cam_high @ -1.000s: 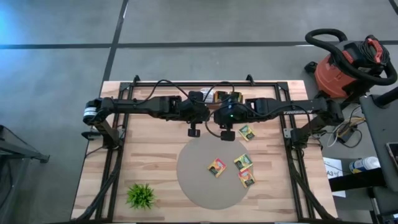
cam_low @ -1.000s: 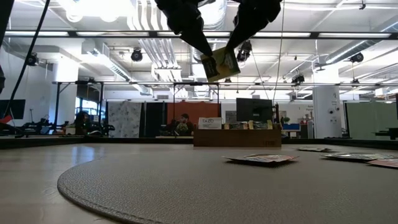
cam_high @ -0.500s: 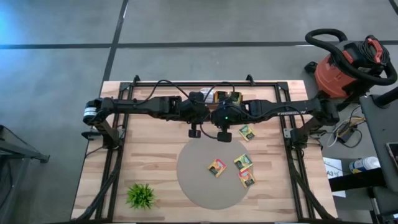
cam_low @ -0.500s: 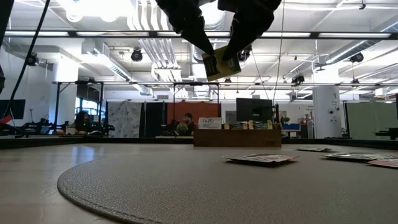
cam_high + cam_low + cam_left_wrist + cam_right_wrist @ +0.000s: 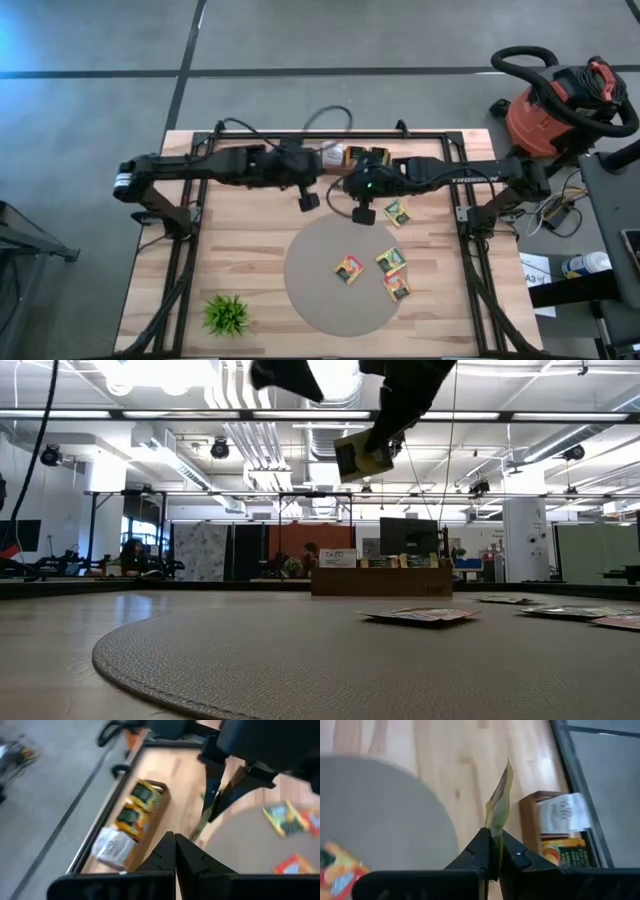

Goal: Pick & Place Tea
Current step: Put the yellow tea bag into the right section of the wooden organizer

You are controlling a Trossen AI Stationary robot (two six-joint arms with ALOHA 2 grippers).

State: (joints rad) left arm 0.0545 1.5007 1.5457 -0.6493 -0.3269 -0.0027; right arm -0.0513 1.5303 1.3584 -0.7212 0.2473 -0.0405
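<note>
A yellow-green tea sachet [image 5: 362,457] hangs high over the table's far middle, and my right gripper [image 5: 491,832] is shut on it. My left gripper [image 5: 308,200] is shut and empty, up and to the left of the sachet; its closed fingertips [image 5: 175,837] point toward the right gripper [image 5: 220,795]. Three more tea sachets [image 5: 348,269], [image 5: 390,260], [image 5: 397,286] lie flat on the round grey mat [image 5: 310,290]. Another sachet [image 5: 397,212] lies on the wood just beyond the mat's far right rim. My right gripper pinches one edge of the sachet [image 5: 494,822] between its two fingers. The fingers slant down from above. The sachet shows edge-on beyond the fingertips, tilted, hanging below them and lifted clear of the table.
A small open wooden box [image 5: 365,156] holding more tea sachets stands at the table's far edge, close behind both grippers. A small green plant [image 5: 228,314] stands at the near left. Black frame rails [image 5: 185,270] run along the table's sides.
My right gripper has shut on the hanging sachet. My left gripper, which was at the sachet a second ago, has come off it and risen up and away toward the table's left and far edge, rolling as it went. The sachet stays aloft in the right gripper.
</note>
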